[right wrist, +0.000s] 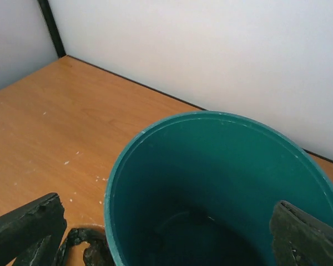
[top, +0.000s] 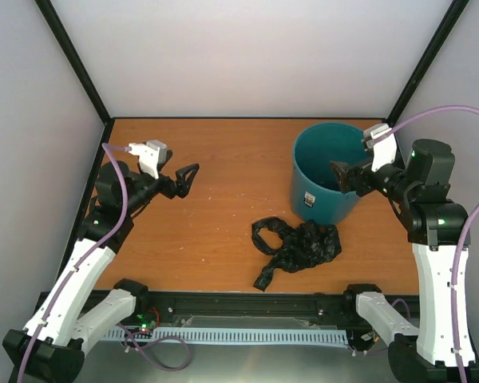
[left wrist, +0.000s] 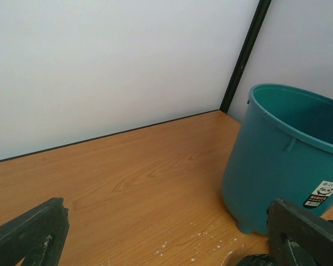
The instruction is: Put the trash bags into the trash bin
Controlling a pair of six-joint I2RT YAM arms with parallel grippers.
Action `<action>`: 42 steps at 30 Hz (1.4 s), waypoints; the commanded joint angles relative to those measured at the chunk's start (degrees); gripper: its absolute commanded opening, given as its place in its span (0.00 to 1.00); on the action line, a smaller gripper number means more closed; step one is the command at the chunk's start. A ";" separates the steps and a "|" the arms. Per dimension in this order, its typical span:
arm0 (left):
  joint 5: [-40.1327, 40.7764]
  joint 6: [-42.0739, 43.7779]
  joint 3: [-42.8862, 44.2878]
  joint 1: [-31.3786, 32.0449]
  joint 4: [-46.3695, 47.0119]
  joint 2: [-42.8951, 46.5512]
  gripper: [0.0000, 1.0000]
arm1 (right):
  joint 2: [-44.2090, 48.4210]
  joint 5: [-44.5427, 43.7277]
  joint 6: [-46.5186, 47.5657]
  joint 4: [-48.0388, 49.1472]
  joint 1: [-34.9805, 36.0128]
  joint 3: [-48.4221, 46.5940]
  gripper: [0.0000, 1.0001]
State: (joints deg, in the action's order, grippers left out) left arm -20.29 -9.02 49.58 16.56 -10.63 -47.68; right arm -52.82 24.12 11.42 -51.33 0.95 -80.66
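the trash bags (top: 297, 249) lie crumpled just at the near side of the trash bin (top: 326, 179). right gripper (top: 341, 174) hangs over the bin's mouth, left gripper (top: 190, 179) well left of the bin, both spread wide, empty. best to pinch the heap's thick middle, not a loose loop

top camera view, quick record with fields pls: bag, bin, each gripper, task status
trash bag: crumpled black heap lying on the table, outside the bin, close by its near side
trash bin: upright, right rear part of the table, mouth open
left gripper: open, holding nothing, over the table's left side, well apart from the bag
right gripper: open, holding nothing, above the bin's mouth
task status: bag not yet in the bin
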 commanded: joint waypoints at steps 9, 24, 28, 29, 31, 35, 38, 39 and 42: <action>-2.31 0.58 0.43 -0.03 2.30 -0.97 0.98 | -7.37 15.32 17.57 -21.22 -0.48 -7.40 0.92; 0.69 -0.21 1.17 -0.03 0.42 -3.55 0.94 | -12.22 -8.31 14.48 -21.13 18.17 -6.43 0.86; -0.55 -0.22 1.27 -0.03 0.44 -4.16 0.92 | -13.80 -14.69 13.55 -18.71 21.67 -6.19 0.80; -0.57 -0.20 1.22 -0.03 0.44 -4.24 0.91 | -14.63 -15.92 13.68 -18.45 22.11 -6.24 0.79; -0.45 -0.08 1.22 -0.04 0.31 -4.19 0.90 | -16.03 -17.54 14.06 -17.83 22.93 -6.07 0.74; -0.23 0.20 1.22 -0.04 0.17 -4.17 0.89 | -18.81 -18.75 14.28 -17.52 25.01 -5.86 0.63; 0.29 0.32 1.23 -0.03 0.09 -4.09 0.88 | -20.16 -19.92 13.96 -17.03 27.08 -5.86 0.50; 0.29 0.44 1.22 -0.03 0.06 -4.00 0.87 | -20.59 -20.70 13.87 -16.91 27.83 -5.97 0.47; 0.48 0.41 1.13 -0.03 0.09 -3.94 0.85 | -21.78 -22.69 13.47 -16.46 29.98 -6.24 0.38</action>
State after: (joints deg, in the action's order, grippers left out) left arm -19.94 -9.06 49.54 16.56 -10.46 -51.90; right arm -73.87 5.06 25.47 -68.97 28.38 -86.89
